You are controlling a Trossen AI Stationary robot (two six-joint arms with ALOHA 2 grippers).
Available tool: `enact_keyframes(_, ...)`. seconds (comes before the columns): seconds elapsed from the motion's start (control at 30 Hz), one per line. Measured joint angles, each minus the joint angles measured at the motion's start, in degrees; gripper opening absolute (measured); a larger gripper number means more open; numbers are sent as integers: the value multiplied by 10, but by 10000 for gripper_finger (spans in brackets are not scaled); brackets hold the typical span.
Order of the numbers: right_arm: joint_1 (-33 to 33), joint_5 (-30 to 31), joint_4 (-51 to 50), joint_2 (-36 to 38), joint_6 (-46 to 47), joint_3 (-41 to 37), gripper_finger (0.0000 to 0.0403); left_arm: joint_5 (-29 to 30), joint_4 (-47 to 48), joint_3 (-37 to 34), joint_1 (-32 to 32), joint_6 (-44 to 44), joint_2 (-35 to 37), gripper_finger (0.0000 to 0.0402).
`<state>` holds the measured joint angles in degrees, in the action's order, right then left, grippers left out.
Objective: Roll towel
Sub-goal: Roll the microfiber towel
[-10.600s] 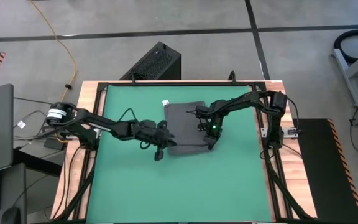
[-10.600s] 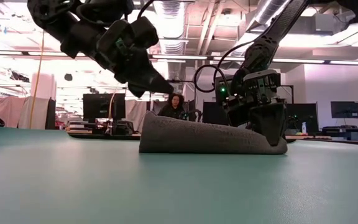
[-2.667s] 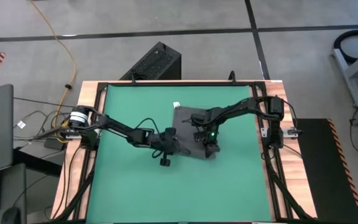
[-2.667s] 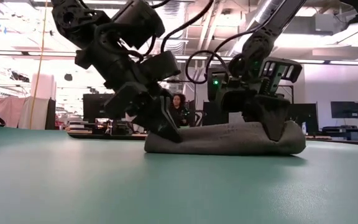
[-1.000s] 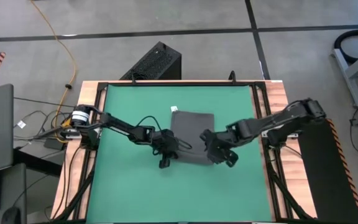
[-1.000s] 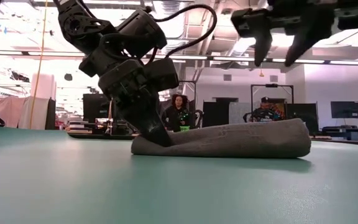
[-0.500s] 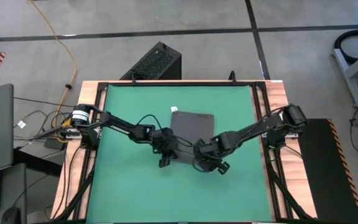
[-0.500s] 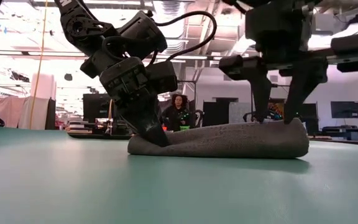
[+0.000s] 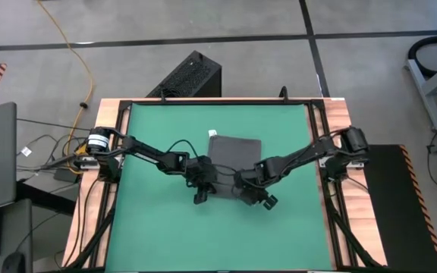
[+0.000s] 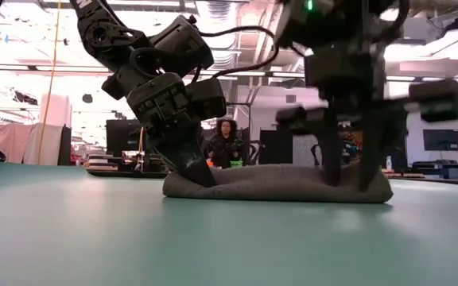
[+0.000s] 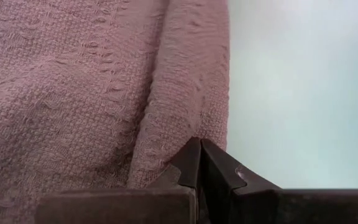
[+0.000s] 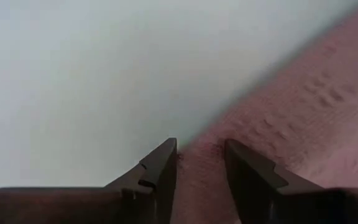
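Observation:
The dark grey towel (image 9: 237,152) lies folded on the green mat (image 9: 150,220), its white tag (image 9: 212,133) at the far left corner. In the low view it is a low roll (image 10: 277,183) flat on the mat. My left gripper (image 10: 201,179) is shut at the roll's left end. My right gripper (image 10: 348,176) points down at the towel's near edge towards its right end. It is open, with the edge (image 12: 201,165) between its fingers. My left gripper's shut fingertips (image 11: 199,158) press on the rolled fold (image 11: 179,106) at the towel's near left end. They come slanting down from the table's left. The towel stays on the mat under them. Whether my right gripper's fingers (image 12: 244,165) touch the towel, I cannot tell.
Bare green mat lies all round the towel, bounded by the dark rails and wooden rim (image 9: 105,121). A black box (image 9: 188,76) stands on the floor beyond the far edge. A person (image 10: 227,143) sits far off in the room behind.
My right gripper has shifted toward the table's near side. The towel's left end now lies a little lower.

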<state>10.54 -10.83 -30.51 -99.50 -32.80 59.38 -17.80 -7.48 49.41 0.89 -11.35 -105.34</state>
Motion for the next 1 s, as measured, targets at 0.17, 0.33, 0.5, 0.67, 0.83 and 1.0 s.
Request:
enact_keyframes(0.17, -35, -53, 20, 4, 10, -44, 159, 0, 19, 0, 0, 15, 0, 0)
enact_keyframes(0.33, -72, -142, 98, 2, 28, -90, 159, 1, 25, 1, 0, 18, 0, 0)
enact_keyframes(0.5, -85, -149, 154, 1, 24, -132, 159, 1, 33, 1, 0, 18, 1, 0)
enact_keyframes(0.67, -77, -133, 147, 1, -114, -135, 158, 1, 34, 1, 0, 18, 1, 0)
enact_keyframes(0.83, -71, -132, 126, 30, -62, -113, 141, 0, 38, 1, 0, 19, 1, 0)
enact_keyframes(1.0, -73, -115, 62, 126, -55, -103, 111, -4, 40, 1, -2, 23, 1, 0)
